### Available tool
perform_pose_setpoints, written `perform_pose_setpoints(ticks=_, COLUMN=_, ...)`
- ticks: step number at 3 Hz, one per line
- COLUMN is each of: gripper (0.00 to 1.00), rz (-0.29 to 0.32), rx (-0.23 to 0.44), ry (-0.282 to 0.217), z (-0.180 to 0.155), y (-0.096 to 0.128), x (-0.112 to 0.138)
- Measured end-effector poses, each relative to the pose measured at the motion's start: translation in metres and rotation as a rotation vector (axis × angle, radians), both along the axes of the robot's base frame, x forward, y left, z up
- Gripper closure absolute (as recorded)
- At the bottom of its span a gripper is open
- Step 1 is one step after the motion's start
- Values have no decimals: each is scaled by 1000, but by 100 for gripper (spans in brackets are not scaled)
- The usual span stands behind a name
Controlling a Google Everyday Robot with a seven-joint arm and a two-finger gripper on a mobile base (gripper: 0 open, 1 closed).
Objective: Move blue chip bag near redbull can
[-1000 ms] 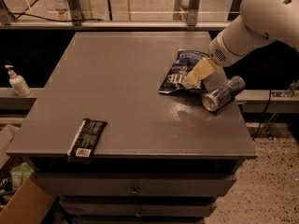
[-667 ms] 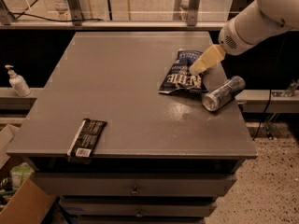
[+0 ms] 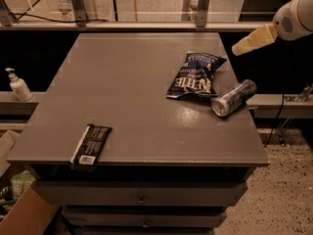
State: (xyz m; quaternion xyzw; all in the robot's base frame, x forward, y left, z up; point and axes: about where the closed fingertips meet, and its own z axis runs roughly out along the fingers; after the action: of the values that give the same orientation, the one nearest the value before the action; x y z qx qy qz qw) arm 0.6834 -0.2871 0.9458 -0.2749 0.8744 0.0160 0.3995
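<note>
The blue chip bag (image 3: 194, 75) lies flat on the grey table (image 3: 132, 102), right of centre, with white "KETTLE" lettering facing up. The redbull can (image 3: 234, 98) lies on its side just right of the bag's lower corner, silver top toward the front, close to the table's right edge. My gripper (image 3: 243, 44) hangs in the air beyond the table's right edge, above and right of the bag, clear of both things and holding nothing.
A flat black wrapper with a white label (image 3: 91, 144) lies at the table's front left edge. A soap pump bottle (image 3: 18, 85) stands on a ledge to the left. A cardboard box (image 3: 19, 214) sits on the floor at lower left. Drawers sit under the tabletop.
My gripper has lifted off the bag and drawn back up and to the right, past the table's edge. The bag and can stay where they were.
</note>
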Motion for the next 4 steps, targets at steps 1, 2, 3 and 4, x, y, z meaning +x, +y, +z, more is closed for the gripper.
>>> perform_pose_setpoints(ticks=1, gripper=0, rz=-2, rx=59, ry=-5, z=9, y=-19, x=-18)
perform_pose_setpoints(ticks=2, gripper=0, rz=38, rx=105, ry=-13, z=19, y=-21, x=-49)
perform_pose_setpoints(ticks=3, gripper=0, rz=84, rx=147, ry=-37, z=34, y=-20, x=-92)
perform_pose_setpoints(ticks=4, gripper=0, rz=130, rx=219, ry=-124, z=63, y=-27, x=-135)
